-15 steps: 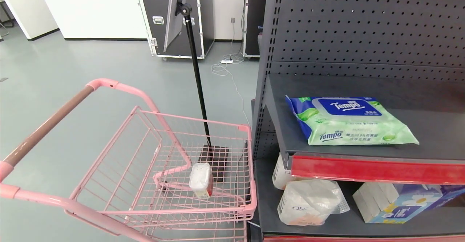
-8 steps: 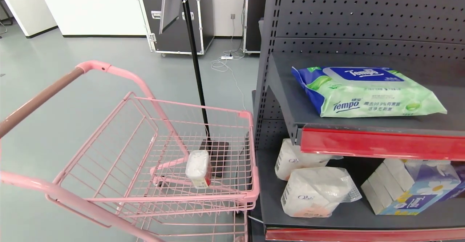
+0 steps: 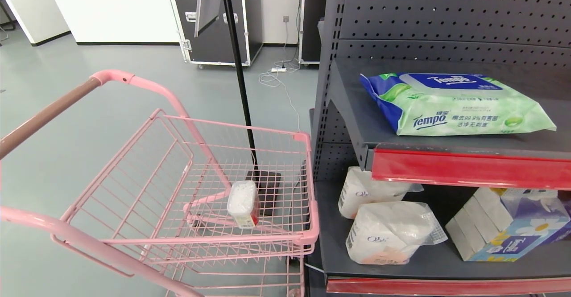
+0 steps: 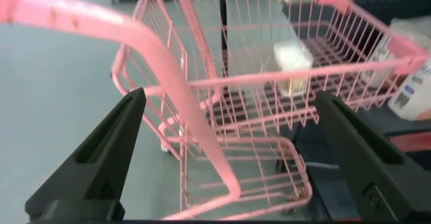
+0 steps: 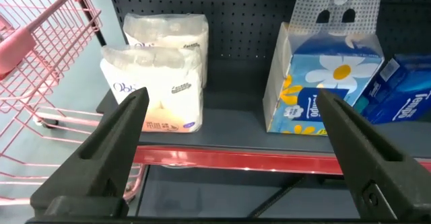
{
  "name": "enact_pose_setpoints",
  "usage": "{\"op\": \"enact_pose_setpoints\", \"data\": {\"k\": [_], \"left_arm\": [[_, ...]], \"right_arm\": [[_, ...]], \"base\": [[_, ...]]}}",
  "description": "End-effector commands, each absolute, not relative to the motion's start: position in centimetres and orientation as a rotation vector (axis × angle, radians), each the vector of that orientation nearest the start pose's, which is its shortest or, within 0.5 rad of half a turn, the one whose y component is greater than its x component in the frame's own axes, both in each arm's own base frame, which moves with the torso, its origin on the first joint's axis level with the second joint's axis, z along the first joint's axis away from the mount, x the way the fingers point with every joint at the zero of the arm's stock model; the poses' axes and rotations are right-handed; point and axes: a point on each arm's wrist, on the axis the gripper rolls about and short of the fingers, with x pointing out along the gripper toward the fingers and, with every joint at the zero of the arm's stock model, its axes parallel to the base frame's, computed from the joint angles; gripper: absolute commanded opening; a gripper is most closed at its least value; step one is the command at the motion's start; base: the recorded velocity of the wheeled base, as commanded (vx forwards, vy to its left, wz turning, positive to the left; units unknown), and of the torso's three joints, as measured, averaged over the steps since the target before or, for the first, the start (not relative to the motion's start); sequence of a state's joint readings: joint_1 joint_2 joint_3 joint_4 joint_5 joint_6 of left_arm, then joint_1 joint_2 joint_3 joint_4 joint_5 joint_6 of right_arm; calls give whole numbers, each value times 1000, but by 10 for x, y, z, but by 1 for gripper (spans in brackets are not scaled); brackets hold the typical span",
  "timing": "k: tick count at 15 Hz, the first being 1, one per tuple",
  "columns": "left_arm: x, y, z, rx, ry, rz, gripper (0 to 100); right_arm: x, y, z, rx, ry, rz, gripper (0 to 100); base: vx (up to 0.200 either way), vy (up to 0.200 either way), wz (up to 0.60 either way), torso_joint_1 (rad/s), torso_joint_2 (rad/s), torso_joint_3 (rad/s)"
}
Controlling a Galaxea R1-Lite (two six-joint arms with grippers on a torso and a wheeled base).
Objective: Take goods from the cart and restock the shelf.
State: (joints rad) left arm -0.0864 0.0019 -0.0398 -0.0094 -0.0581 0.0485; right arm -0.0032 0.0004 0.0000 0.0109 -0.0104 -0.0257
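A pink wire cart (image 3: pixel 147 87) stands left of the dark shelf (image 3: pixel 352 109). In its basket lies one small white-lidded container (image 3: pixel 242 203) with a red label. A green and blue wipes pack (image 3: pixel 455 103) rests on the upper shelf board. My left gripper (image 4: pixel 232 163) hangs open before the cart's handle bar (image 4: pixel 81 15), with the container (image 4: pixel 293 62) farther off inside the basket. My right gripper (image 5: pixel 229 157) is open and holds nothing, facing the lower shelf board (image 5: pixel 236 130) just in front of its red edge strip (image 5: pixel 269 162).
On the lower board sit two white tissue packs (image 3: pixel 383 232) (image 5: pixel 155 89) and a blue boxed tissue bundle (image 3: pixel 513 230) (image 5: pixel 330 69). A black stand pole (image 3: pixel 241 87) with a flat base (image 3: pixel 270 187) rises behind the cart, close to the shelf's side. Open grey floor lies left.
The head camera has dropped lower and closer, so cart and shelf sit differently in the picture. The goods themselves have not moved.
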Motion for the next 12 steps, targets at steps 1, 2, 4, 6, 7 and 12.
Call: {"op": "enact_pose_setpoints", "data": {"k": [1,2,4,6,7,12], "left_arm": [[-24,1,211,25,-146,-199,100],[-13,0,234,24,-123,-219,100],[60,-14,262,15,82,-352,100],[113,-26,257,15,250,-399,100],[147,-39,248,19,357,-436,100],[249,-100,176,113,731,-476,100]], "right_arm": [[-23,0,75,-26,9,-14,100],[-23,0,75,-26,9,-14,100],[-23,0,75,-26,9,-14,100],[-23,0,75,-26,9,-14,100],[-23,0,74,-26,11,-14,100],[-23,0,75,-26,11,-15,100]], "base": [[0,0,0,0,0,0],[0,0,0,0,0,0],[0,0,0,0,0,0],[0,0,0,0,0,0],[0,0,0,0,0,0],[0,0,0,0,0,0]]}}
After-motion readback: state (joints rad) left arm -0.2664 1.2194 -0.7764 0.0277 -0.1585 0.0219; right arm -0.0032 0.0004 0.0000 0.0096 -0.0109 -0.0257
